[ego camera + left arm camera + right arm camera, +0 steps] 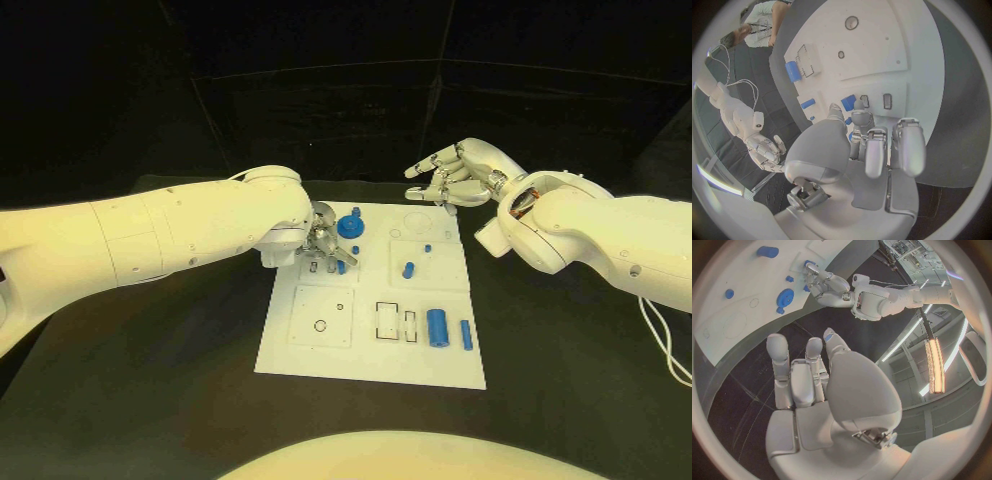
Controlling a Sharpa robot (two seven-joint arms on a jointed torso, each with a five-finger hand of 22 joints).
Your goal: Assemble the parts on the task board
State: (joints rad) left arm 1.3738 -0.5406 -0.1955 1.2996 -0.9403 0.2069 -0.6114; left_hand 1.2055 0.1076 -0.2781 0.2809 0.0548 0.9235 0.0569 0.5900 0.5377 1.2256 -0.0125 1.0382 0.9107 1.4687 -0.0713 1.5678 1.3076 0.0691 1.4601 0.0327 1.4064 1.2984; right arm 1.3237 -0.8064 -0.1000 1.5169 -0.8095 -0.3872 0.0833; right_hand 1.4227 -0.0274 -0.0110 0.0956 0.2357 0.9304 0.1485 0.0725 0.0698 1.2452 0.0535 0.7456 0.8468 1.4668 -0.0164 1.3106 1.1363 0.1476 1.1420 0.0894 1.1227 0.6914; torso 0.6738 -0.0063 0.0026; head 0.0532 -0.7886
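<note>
Two hands are at work over the white board, and the busy one is the left hand (320, 240), left of centre in the head view, its fingers drawn together above a small blue piece (335, 262) at the board's near-left upper section. From the wrist camera, the fingertips (856, 119) hang over that blue piece (848, 103) right beside two small slots, so I judge it is not being pinched or seated. Just beside it sits a round blue disc (353, 229).

Further out, the right hand (459, 178) hovers at the upper right of the frame, above the board's far edge, fingers loosely apart and holding nothing. The task board (361, 355) lies mid-frame on the black tabletop (144, 380). A short blue peg (410, 268) lies near its middle, and two blue cylinders (440, 327) lie side by side toward the lower right.

What could go wrong: the piece may tilt in the pinch and jam at the slot's lip, if the fingers hide the fit. A hard push could shift the board, and the crowded fingers might knock the disc.
</note>
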